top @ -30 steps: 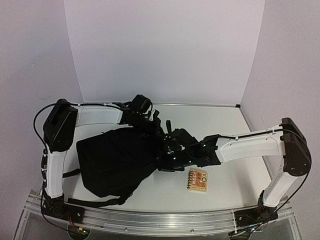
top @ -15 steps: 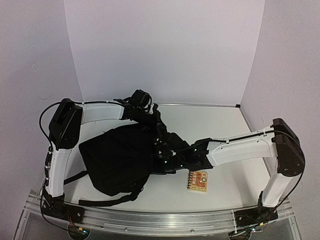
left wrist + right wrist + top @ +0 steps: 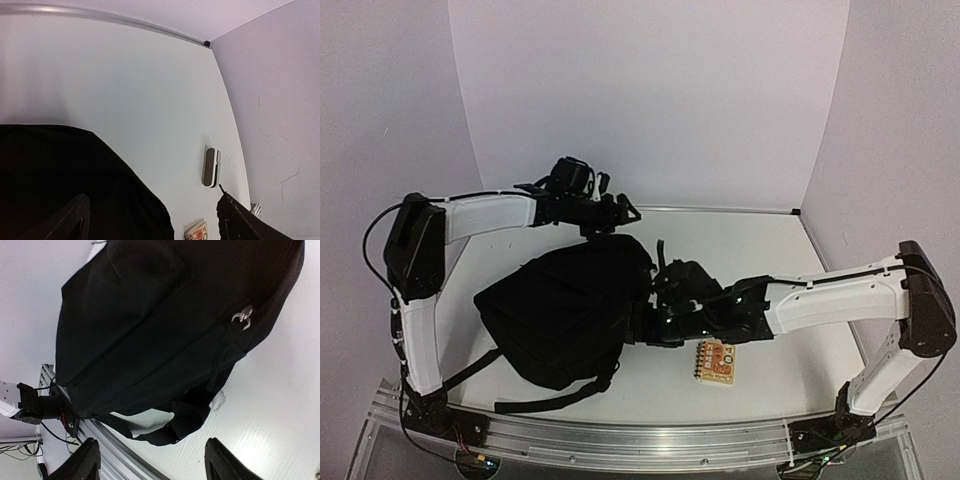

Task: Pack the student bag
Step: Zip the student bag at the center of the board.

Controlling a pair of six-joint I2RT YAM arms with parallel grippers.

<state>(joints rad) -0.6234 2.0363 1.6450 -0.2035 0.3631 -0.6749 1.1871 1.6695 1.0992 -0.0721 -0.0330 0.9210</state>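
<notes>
The left pincer (image 3: 152,200) is spread wide with nothing gripped: its two dark fingers (image 3: 70,220) frame a fold of black fabric and bare counter (image 3: 125,85). From above, this left pincer (image 3: 613,213) hangs over the far upper edge of the student bag (image 3: 560,310). The right pincer (image 3: 152,442) is also splayed wide and holds nothing. In the overhead view it (image 3: 650,322) sits at the bag's right flank, though whether it touches the cloth cannot be told there. The student bag (image 3: 165,320) is a large, soft, black pack lying slumped on the left half of the counter (image 3: 770,250). No opening shows, so what is inside it cannot be seen. The right wrist view alone shows a small silver zipper pull (image 3: 242,318) on a seam and a looped strap (image 3: 170,430) curling off the bag's lower edge. It also shows the metal rail (image 3: 95,437) at the counter's near edge. The left wrist view alone shows a small grey oblong object (image 3: 211,166) lying on the counter, well apart from the bag (image 3: 60,170). Near it, a corner of an orange-covered notebook (image 3: 197,232) shows. From above, that spiral notebook (image 3: 714,361) lies just right of the bag, under the right arm, and a strap (image 3: 540,398) trails toward the rail (image 3: 640,440).
</notes>
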